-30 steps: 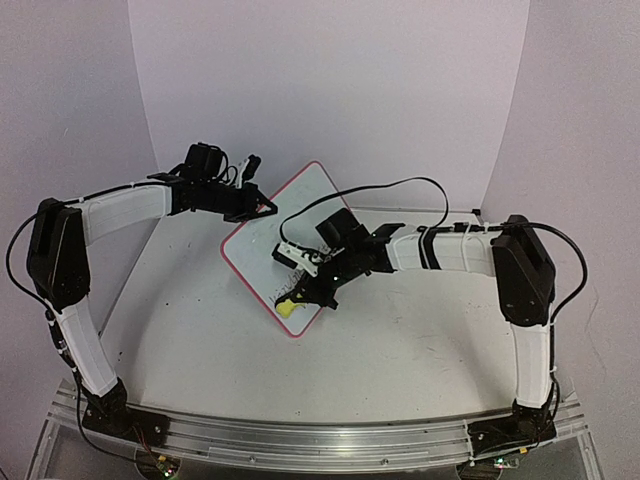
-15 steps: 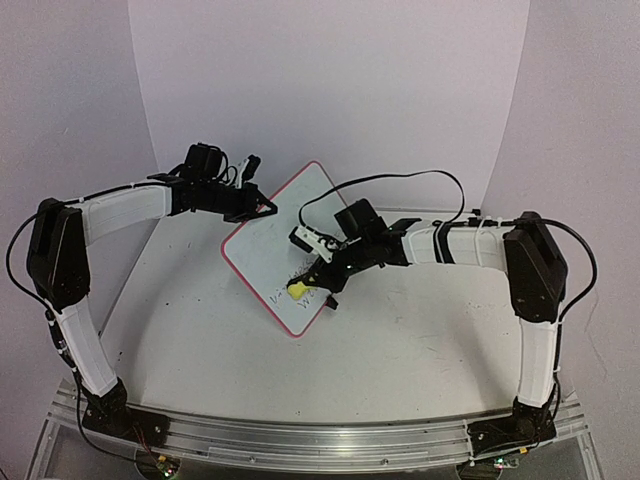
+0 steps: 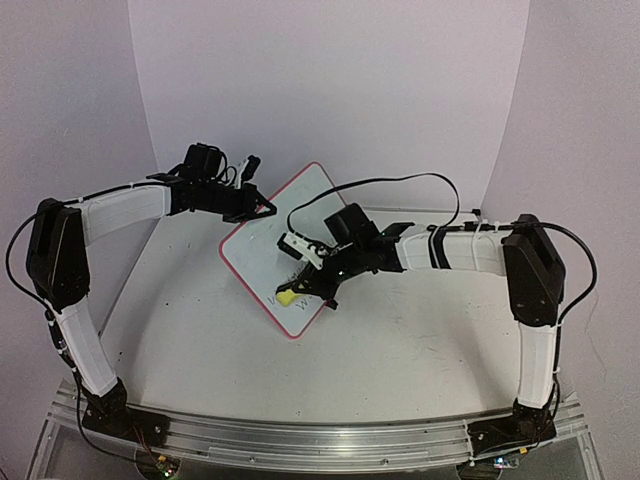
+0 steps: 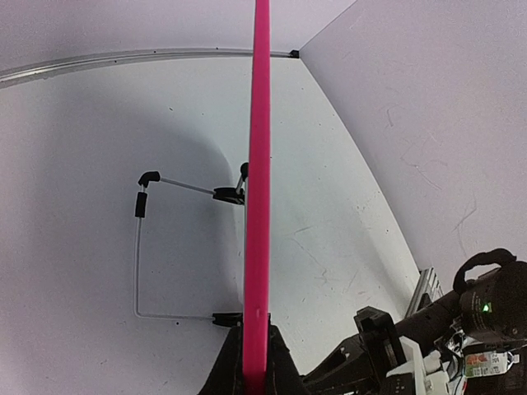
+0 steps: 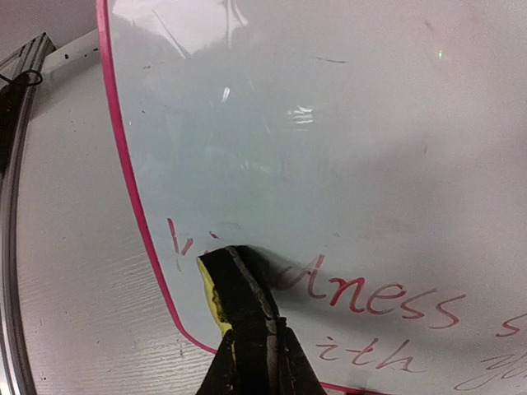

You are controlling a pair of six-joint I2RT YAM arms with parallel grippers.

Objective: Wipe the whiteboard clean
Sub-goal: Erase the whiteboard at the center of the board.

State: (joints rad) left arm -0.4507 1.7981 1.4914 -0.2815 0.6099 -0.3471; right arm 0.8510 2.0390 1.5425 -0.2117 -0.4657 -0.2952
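The whiteboard (image 3: pixel 275 245), white with a thin pink frame, stands tilted on the table. My left gripper (image 3: pixel 262 205) is shut on its upper left edge. In the left wrist view the frame (image 4: pixel 260 164) shows edge-on, with my left gripper (image 4: pixel 255 380) clamped on it. My right gripper (image 3: pixel 300 288) is shut on a small yellow-and-black block (image 3: pixel 287 298) and presses it against the board's lower part. Through the right wrist camera, the block (image 5: pixel 216 288) sits in my right gripper (image 5: pixel 251 333) against the whiteboard (image 5: pixel 329 123). Red handwriting (image 5: pixel 395 300) lies just right of it, and the upper board is wiped clean.
A thin wire stand (image 4: pixel 137 247) with black feet props the board from behind. A metal rail (image 3: pixel 320 440) runs along the near table edge. Pale walls close in the back and both sides. A black cable (image 3: pixel 400 182) loops above the right arm.
My right gripper swept the block up and to the right over the board's lower part, then back down-left. The left gripper and the board stayed put.
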